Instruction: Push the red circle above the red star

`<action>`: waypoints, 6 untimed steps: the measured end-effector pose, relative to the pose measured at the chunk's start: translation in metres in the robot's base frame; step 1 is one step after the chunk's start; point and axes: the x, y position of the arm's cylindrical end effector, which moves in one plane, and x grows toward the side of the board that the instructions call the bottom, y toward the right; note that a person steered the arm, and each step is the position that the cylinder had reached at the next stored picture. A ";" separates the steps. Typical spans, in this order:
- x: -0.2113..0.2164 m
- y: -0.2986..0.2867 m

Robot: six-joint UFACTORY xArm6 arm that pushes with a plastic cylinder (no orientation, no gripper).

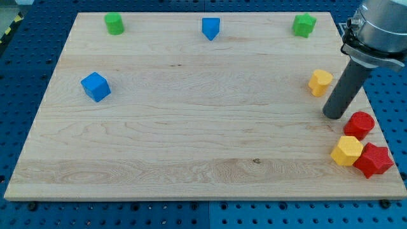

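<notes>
The red circle (360, 124) sits near the board's right edge. The red star (373, 160) lies just below it at the bottom right corner. A yellow block (347, 151) touches the red star's left side and sits just below-left of the red circle. My tip (333, 116) rests on the board just left of and slightly above the red circle, close to it but with a small gap.
A yellow heart-shaped block (320, 82) is just above-left of my tip. A green block (304, 25), a blue block (210, 28) and a green block (114, 23) line the top edge. A blue cube (95, 86) sits at the left.
</notes>
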 end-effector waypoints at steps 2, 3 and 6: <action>-0.009 0.044; 0.016 0.055; 0.014 0.021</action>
